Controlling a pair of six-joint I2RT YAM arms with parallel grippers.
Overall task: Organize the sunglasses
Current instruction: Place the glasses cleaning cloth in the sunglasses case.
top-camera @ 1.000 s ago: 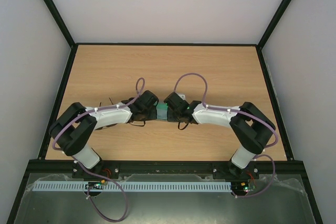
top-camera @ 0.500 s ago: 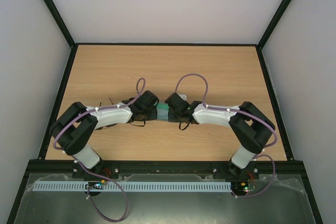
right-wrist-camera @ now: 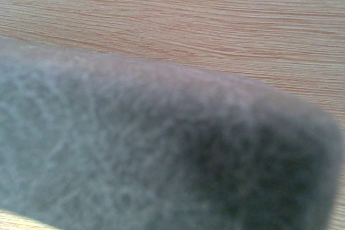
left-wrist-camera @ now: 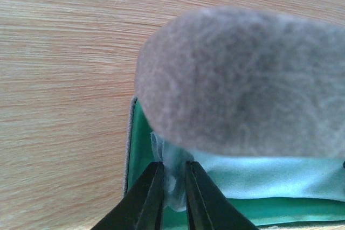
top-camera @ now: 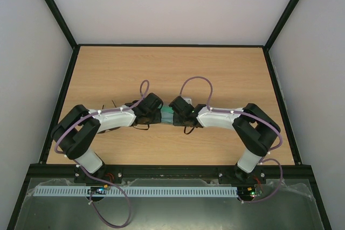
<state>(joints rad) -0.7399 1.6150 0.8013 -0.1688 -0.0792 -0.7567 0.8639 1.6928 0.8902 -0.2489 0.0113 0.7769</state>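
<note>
Left gripper (left-wrist-camera: 172,202): fingers nearly together, nipping a fold of the one cloth (left-wrist-camera: 259,172). One case (left-wrist-camera: 242,79): its side edge sits just outside the fingers and its lid stands ahead of the fingertips. Bare table (left-wrist-camera: 59,79) lies beyond. Right gripper (top-camera: 177,112): fingers pressed together, at the case. Sunglasses hidden.

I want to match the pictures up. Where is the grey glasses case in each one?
Top external: the grey case sits small, just below the picture's middle.
Left wrist: its lid fills the upper right.
Right wrist: it fills most of the frame.
Shared landmark: the wooden table.
</note>
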